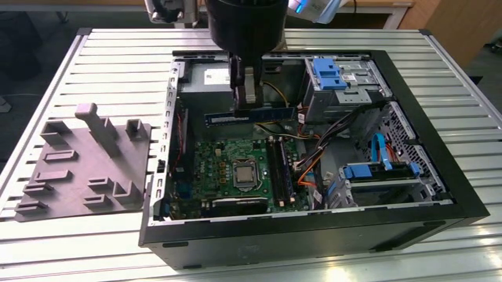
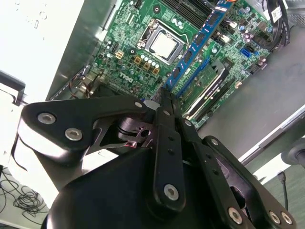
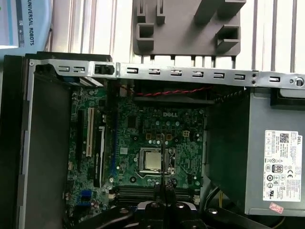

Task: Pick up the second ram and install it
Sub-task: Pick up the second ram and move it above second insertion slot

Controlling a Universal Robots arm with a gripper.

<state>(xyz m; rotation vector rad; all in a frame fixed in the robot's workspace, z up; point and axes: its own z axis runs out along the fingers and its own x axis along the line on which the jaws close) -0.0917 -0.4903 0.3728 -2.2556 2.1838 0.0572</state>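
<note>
The second ram (image 1: pixel 249 116), a thin blue-green stick, hangs level above the open computer case. My gripper (image 1: pixel 244 106) is shut on its middle from above. In the second wrist view the ram (image 2: pixel 198 45) runs out from the closed fingertips of the gripper (image 2: pixel 167 98) over the green motherboard (image 2: pixel 143 52). The first wrist view shows the ram (image 3: pixel 162 157) edge-on as a thin dark line above the processor, with the gripper (image 3: pixel 163 188) at its near end. The black memory slots (image 1: pixel 279 167) lie below the stick, nearer the case front. A green stick (image 2: pixel 206 82) appears seated in one slot.
The grey power-supply box (image 1: pixel 206 85) sits just behind the held stick. Drive cages with blue clips (image 1: pixel 330 73) and orange and black cables (image 1: pixel 310 158) fill the case on the exterior view's right. A grey moulded fixture (image 1: pixel 86 164) lies on the slatted table (image 1: pixel 117 53) beside the case.
</note>
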